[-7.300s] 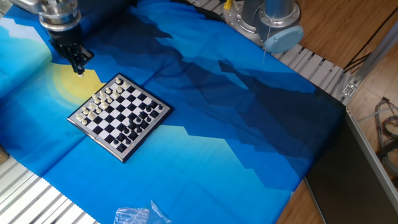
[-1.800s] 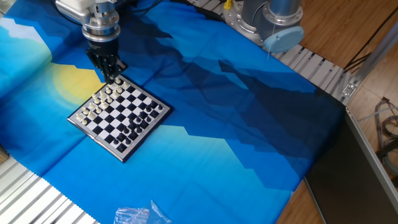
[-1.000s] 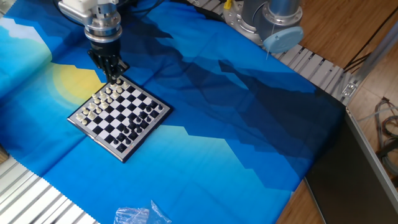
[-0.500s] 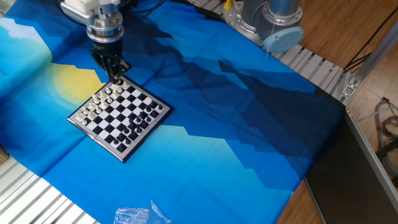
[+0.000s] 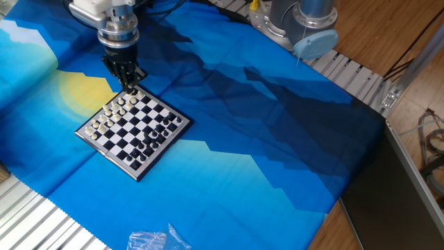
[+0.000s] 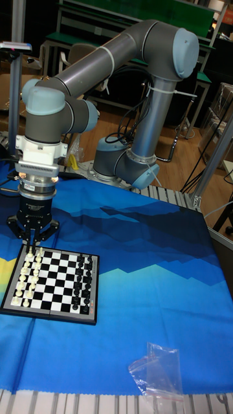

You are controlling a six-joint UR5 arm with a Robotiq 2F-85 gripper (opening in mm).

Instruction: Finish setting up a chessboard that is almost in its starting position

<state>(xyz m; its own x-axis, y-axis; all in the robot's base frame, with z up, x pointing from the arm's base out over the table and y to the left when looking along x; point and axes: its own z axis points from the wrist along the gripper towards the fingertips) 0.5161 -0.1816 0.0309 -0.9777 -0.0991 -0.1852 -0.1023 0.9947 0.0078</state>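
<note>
The chessboard [image 5: 133, 130] lies on the blue cloth at the left, a small black and white checked square with a dark rim [image 6: 53, 313]. Cream pieces [image 5: 105, 119] line its left side and black pieces [image 5: 161, 130] its right side. My gripper [image 5: 130, 87] points straight down over the board's far corner, just above the cream back row [image 6: 33, 245]. Its fingers are drawn together at the tips, apparently pinching a tiny cream piece that is too small to see clearly.
A crumpled clear plastic bag [image 5: 156, 241] lies near the front edge of the cloth [image 6: 157, 369]. The arm's base [image 5: 298, 21] stands at the back right on the ribbed aluminium table [image 5: 354, 76]. The cloth [image 5: 263, 153] covers most of the table.
Since 7.3 s ago the gripper has travelled from the cloth left of the board to the board's far corner. Over the last second it held still.
</note>
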